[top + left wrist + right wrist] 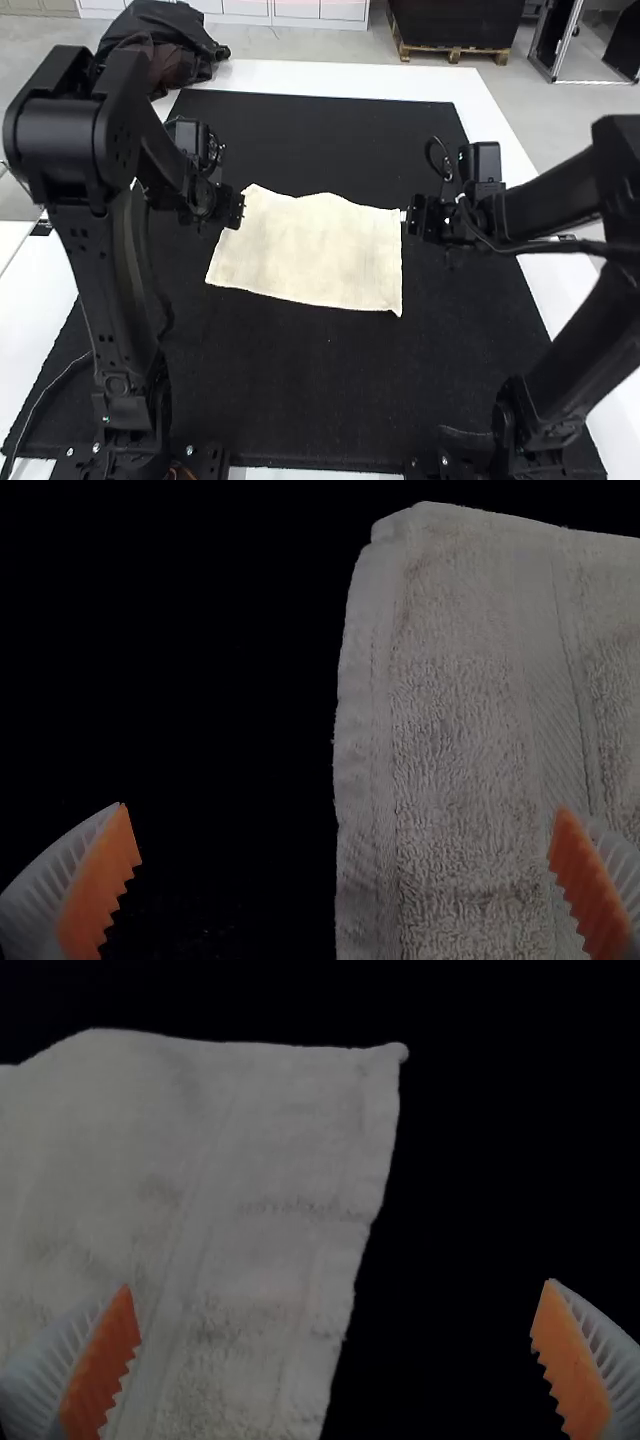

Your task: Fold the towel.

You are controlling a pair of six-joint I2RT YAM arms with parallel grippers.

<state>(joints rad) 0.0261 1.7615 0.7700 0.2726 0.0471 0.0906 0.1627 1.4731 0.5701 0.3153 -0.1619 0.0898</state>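
Left claw (238,208) and right claw (406,216) wide apart at the towel's (310,250) sides

Up close is the black mat (300,400). The towel lies flat on its middle, far edge wavy. Way back, a dark cloth heap (165,45) sits at the white table's (300,76) corner.

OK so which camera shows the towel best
The high view, with nearly the whole towel spread on the black mat. The left wrist view shows one side edge and the weave close up; the right wrist view, the opposite edge and a corner.
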